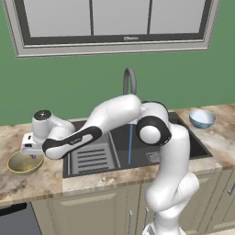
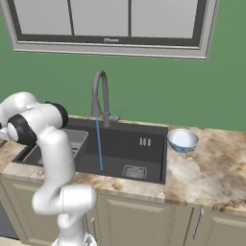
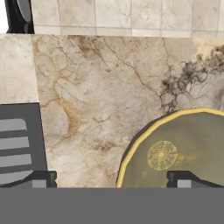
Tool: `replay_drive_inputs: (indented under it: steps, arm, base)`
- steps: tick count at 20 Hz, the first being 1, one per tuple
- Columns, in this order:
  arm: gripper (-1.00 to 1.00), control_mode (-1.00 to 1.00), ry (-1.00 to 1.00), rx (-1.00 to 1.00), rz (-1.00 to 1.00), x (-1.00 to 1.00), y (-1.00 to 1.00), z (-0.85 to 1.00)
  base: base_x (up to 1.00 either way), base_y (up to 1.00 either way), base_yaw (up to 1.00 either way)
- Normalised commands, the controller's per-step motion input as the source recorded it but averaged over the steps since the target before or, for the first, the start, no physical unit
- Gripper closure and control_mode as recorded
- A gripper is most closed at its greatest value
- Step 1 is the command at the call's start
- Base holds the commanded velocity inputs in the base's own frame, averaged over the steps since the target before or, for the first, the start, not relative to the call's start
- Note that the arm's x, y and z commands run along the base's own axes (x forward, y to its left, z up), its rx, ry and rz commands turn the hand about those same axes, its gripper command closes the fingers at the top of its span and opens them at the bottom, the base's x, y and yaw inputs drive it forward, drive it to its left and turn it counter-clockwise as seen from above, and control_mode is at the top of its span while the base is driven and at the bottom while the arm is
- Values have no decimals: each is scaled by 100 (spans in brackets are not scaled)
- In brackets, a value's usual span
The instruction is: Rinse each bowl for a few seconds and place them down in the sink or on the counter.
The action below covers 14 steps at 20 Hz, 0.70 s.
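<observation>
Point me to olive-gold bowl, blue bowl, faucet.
olive-gold bowl (image 1: 24, 162), left base view, inner wall.
blue bowl (image 2: 182, 140), right base view, pale inside.
faucet (image 2: 99, 91), right base view, curved neck.

Both base views face the sink (image 1: 183, 137) from opposite sides; hand view looks closely down

Lighting: even, bright, diffuse; no distinct source. Shadows: faint, soft under the olive-gold bowl (image 1: 25, 162) and the pale blue bowl (image 1: 202, 118); sink (image 1: 183, 133) interior dark and flat. Glare: mild sheen on the white arm (image 1: 114, 114); none on the counter (image 1: 220, 137). Focus: uniformly sharp near and far, no blur. Edges: slightly jagged, low resolution; no visible lens distortion
</observation>
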Motion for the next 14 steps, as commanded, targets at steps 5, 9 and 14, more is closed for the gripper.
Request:
replay_drive_inputs:
  steps: [5,9,14]
  arm:
    - [-100,-100,0,0,-6,10,3,-14]
    - [-100,-100,0,0,-6,16,12,-17]
    - [-100,-100,0,0,-5,18,17,-16]
  base:
    - [0,0,0]
    - [0,0,0]
    - [0,0,0]
